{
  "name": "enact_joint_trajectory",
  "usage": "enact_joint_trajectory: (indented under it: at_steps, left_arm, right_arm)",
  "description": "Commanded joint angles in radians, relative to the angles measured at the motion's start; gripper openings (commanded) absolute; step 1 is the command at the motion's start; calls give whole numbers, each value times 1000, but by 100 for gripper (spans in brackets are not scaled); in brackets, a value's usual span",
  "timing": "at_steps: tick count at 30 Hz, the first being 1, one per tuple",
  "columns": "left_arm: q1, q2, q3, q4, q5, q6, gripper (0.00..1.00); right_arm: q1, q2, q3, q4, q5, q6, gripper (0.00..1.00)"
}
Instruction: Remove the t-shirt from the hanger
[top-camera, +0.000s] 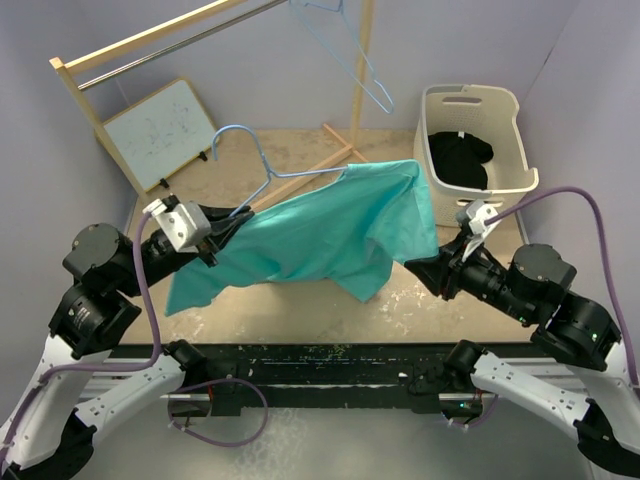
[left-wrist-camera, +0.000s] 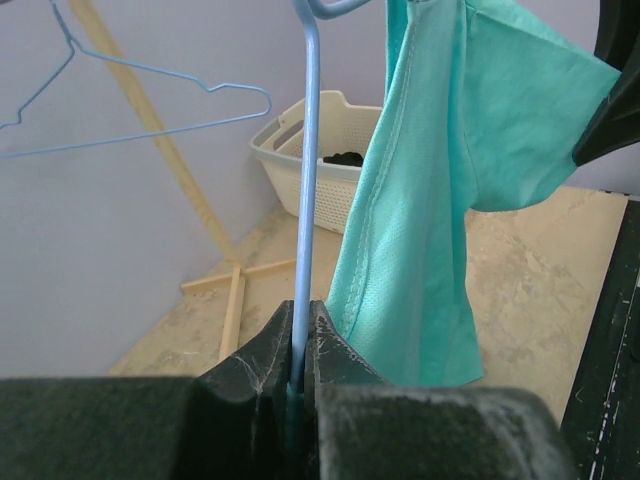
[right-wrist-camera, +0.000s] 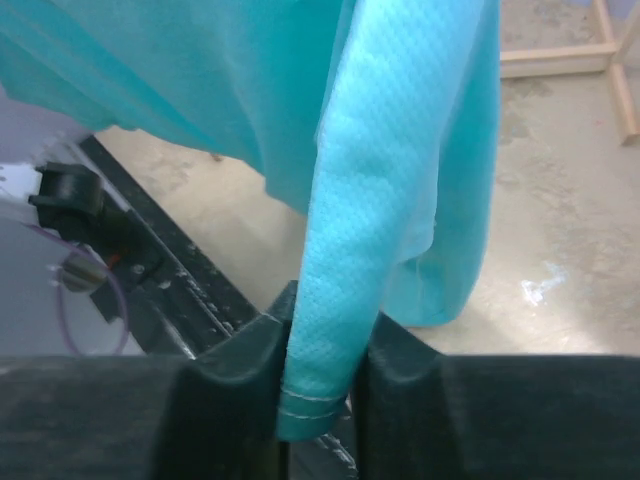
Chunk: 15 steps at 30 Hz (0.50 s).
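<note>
Your left gripper (left-wrist-camera: 300, 335) is clamped tight on the blue wire of the hanger (left-wrist-camera: 308, 150). The teal t-shirt (top-camera: 330, 230) hangs off that hanger just beside it and spans the gap between your two arms. Your right gripper (right-wrist-camera: 320, 345) pinches a folded hem of the t-shirt between its fingers, and the cloth rises away from it.

Behind the t-shirt (top-camera: 320, 235), the rack (top-camera: 150, 34) stands left, the basket (top-camera: 515, 150) right.
</note>
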Motion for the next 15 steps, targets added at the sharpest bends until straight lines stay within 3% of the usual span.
enact_joint_trajectory:
  at_steps: [1, 2, 5, 6, 9, 10, 12, 15]
  left_arm:
    - [5, -6, 56, 22, -31, -10, 0]
    - [4, -9, 58, 13, -33, -10, 0]
    - [5, -26, 58, -15, -30, -14, 0]
    - [4, -32, 56, -23, -24, -19, 0]
    - [4, -40, 64, -55, 9, -26, 0]
    - [4, -42, 69, -67, 19, -27, 0]
    - [4, -45, 78, -100, 44, -30, 0]
    - [4, -53, 93, -137, 75, -38, 0]
  right_arm:
    - [7, 10, 11, 38, 79, 26, 4]
    - [6, 12, 20, 36, 130, 38, 0]
    - [7, 9, 44, 52, 241, 56, 1]
    - [7, 7, 51, 66, 257, 57, 10]
    - [7, 17, 65, 105, 221, 42, 65]
    - [7, 29, 76, 104, 207, 32, 75]
    - [7, 62, 107, 88, 189, 6, 81]
    - [7, 104, 146, 71, 170, -35, 82]
